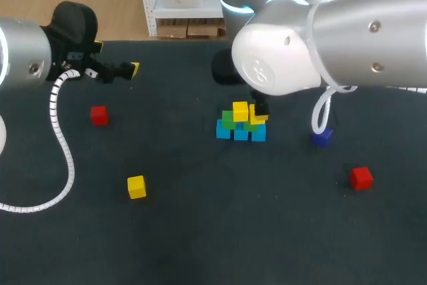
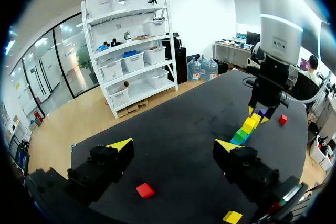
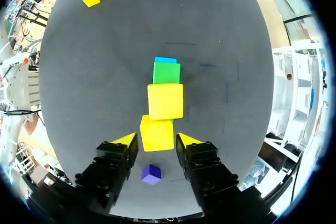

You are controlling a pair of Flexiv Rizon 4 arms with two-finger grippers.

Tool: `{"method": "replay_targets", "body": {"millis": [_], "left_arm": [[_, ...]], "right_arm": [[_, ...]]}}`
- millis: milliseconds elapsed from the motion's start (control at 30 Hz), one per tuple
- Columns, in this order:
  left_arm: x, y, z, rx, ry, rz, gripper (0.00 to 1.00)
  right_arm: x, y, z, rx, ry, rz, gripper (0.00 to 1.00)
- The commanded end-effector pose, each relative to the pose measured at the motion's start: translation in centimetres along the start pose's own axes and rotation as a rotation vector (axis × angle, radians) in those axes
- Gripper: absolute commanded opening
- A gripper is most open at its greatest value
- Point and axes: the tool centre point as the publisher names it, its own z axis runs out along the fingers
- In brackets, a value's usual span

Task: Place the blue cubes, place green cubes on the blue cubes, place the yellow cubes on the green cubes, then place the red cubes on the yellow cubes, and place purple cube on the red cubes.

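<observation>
The right gripper (image 3: 156, 141) is half open around a yellow cube (image 3: 156, 132) at the top of the cube stack (image 1: 241, 125), beside a second yellow cube (image 1: 240, 111) resting on its green cubes (image 1: 229, 121) and blue cubes (image 1: 223, 129). A purple cube (image 1: 322, 138) sits just right of the stack, a red cube (image 1: 361, 178) farther right; another red cube (image 1: 99, 115), a loose yellow cube (image 1: 136, 187) and the wide-open left gripper (image 2: 174, 145) lie well left of it

Blue-green stack (image 3: 166, 72), yellow cube (image 3: 157, 134) atop

table (image 1: 200, 231): matt cloth | yellow cube (image 3: 157, 134): smooth | right arm (image 1: 373, 31): glossy metal
</observation>
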Motion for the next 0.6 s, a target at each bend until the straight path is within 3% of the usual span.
{"method": "replay_targets", "body": {"millis": [33,167,300,600], "left_arm": [[0.07,0.16,-0.02,0.007,-0.003,0.001,1.00],[0.07,0.16,-0.02,0.007,-0.003,0.001,1.00],[0.07,0.16,-0.02,0.007,-0.003,0.001,1.00],[0.07,0.16,-0.02,0.007,-0.003,0.001,1.00]], "right_arm": [[0.01,0.05,0.06,0.002,-0.002,0.002,0.50],[0.00,0.00,0.09,0.001,-0.006,0.005,0.45],[-0.04,-0.08,0.09,0.001,-0.011,0.011,0.33],[-0.22,0.00,0.06,-0.007,-0.019,0.027,0.31]]}}
